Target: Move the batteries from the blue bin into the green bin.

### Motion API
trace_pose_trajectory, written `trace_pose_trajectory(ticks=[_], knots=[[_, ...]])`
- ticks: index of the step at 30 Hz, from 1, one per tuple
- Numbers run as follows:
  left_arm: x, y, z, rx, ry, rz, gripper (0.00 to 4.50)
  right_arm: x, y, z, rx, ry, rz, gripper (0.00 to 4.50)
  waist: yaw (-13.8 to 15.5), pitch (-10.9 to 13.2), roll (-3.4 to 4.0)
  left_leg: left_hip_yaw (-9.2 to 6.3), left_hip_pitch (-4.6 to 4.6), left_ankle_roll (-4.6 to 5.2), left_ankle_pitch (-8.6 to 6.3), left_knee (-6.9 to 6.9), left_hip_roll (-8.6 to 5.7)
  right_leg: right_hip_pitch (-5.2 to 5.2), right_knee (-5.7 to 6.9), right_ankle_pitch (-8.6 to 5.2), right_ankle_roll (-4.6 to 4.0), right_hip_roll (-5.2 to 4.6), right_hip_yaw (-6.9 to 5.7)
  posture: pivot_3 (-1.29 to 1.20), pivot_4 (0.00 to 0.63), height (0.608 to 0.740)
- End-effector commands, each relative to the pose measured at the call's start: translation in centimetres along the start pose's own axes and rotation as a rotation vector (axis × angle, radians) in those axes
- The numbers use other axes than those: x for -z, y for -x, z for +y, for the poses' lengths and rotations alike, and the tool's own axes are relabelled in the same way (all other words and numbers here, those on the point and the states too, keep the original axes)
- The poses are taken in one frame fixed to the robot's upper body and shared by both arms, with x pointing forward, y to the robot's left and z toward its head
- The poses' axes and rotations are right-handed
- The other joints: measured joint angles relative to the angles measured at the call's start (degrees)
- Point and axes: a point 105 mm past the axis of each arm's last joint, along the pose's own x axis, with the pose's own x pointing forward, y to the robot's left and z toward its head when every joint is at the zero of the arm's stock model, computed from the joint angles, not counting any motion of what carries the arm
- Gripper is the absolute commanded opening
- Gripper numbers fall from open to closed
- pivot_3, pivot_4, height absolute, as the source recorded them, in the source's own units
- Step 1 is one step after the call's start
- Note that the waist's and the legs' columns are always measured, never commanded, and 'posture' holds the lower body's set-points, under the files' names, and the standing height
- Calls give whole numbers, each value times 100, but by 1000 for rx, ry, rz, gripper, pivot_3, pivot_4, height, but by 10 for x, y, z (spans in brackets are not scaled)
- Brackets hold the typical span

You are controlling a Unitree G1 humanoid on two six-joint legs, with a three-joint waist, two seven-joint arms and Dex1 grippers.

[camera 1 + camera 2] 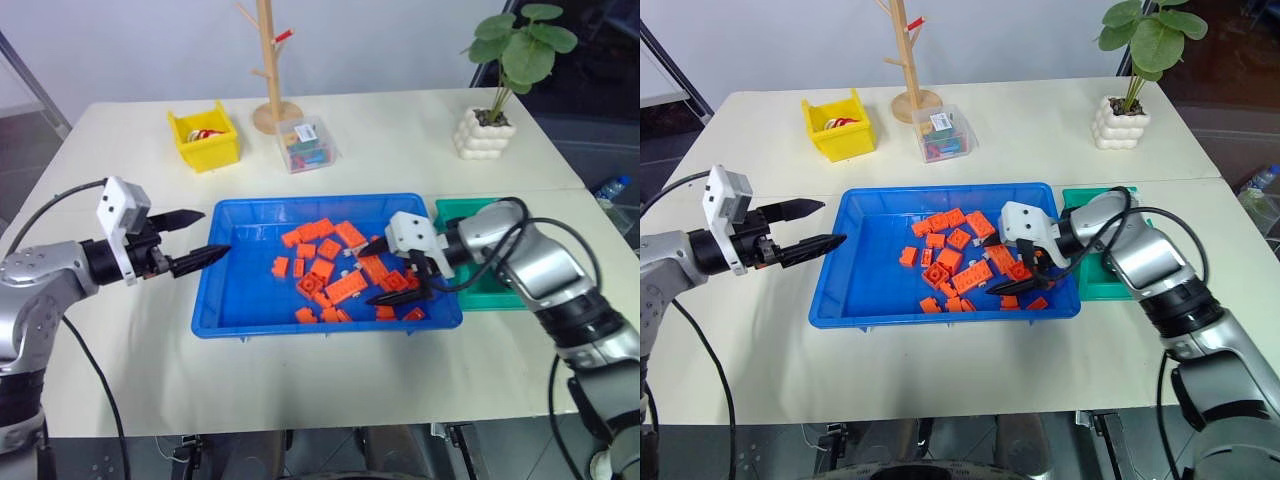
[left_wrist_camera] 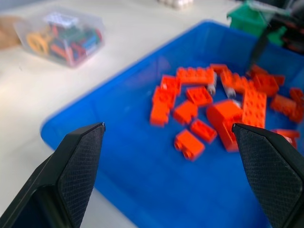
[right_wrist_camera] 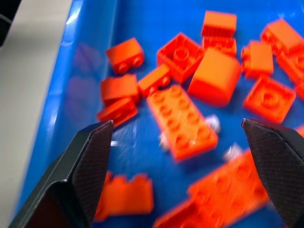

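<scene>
My right gripper (image 1: 392,270) hangs inside the blue bin (image 1: 240,300), over its right half, fingers spread wide with nothing between them, tips pointing down toward the pile of orange toy bricks (image 1: 330,270). My left gripper (image 1: 198,238) sits at the bin's left edge, also wide open and empty; its lower finger reaches just over the left rim while the upper one stays outside above the table (image 1: 130,370).

The blue bin lies at the middle of the table, nearer the front edge. The bricks are heaped in its middle and right; its left third is bare blue floor. The batteries (image 2: 212,83) are mostly buried: from my left wrist I catch two pale grey cylinders poking out between bricks near the far side of the pile, and from my right wrist pale ends show beside a long eight-stud brick (image 3: 181,121). The green bin (image 1: 455,212) touches the blue bin's right side, largely hidden behind my right arm.

Toward the back edge stand a yellow bin (image 1: 207,138), a clear box (image 1: 306,144) of coloured pieces, a wooden peg stand (image 1: 271,70) and a potted plant (image 1: 500,90). No writing or label is legible on anything.
</scene>
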Motion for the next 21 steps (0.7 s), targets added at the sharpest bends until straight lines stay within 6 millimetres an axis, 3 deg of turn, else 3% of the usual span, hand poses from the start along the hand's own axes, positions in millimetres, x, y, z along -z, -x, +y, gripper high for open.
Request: trace_pose_trajectory(ticks=[1,8,21], knots=[[-8,8,-14,48,-32,11,4500,-10,-6,-8,-13,66,-7,4442,14,0,-1,0,1,0,0,0,0,0,0,0,0,0,0,0,150,740],[-5,8,-32,134,-30,51,4500,-10,-17,-7,-72,106,7,4442,21,0,-1,-1,1,0,0,0,0,0,2,0,-1,1,0,0,150,740],[-15,3,-35,170,-64,37,4500,9,-27,-9,-98,129,76,4442,9,0,-1,-1,3,0,0,-1,0,-1,5,0,-1,4,0,0,150,740]])
